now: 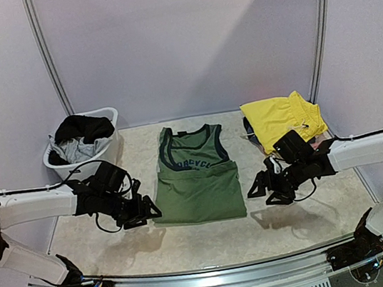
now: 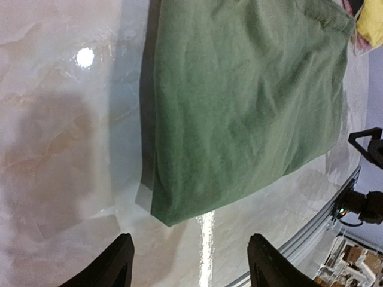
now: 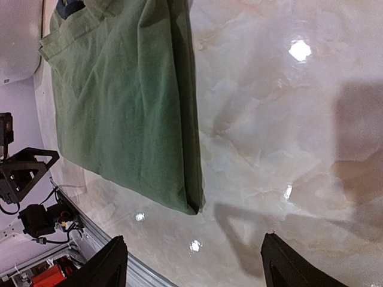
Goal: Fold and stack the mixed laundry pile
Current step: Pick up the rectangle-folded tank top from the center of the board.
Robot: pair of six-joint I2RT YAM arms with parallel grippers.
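From above, the olive-green shirt [image 1: 196,182] lies flat in the middle of the table [image 1: 192,241], its lower part folded up, the left gripper [image 1: 146,211] just off its near left corner and the right gripper [image 1: 257,189] off its near right; a yellow garment [image 1: 283,119] sits far right, grey and black pieces [image 1: 78,135] fill the white tub [image 1: 106,114] far left. Left wrist view: fingers [image 2: 116,266] apart, empty, over bare table beside the shirt's corner. Right wrist view: jaws likewise spread, holding nothing

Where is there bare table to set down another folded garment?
Bare tabletop runs between the green tank top and the front rail. A narrower gap separates the tank top from the yellow garment. Crowded: the far-left corner with the white tub, and both sides of the top, where the left gripper and right gripper hover.
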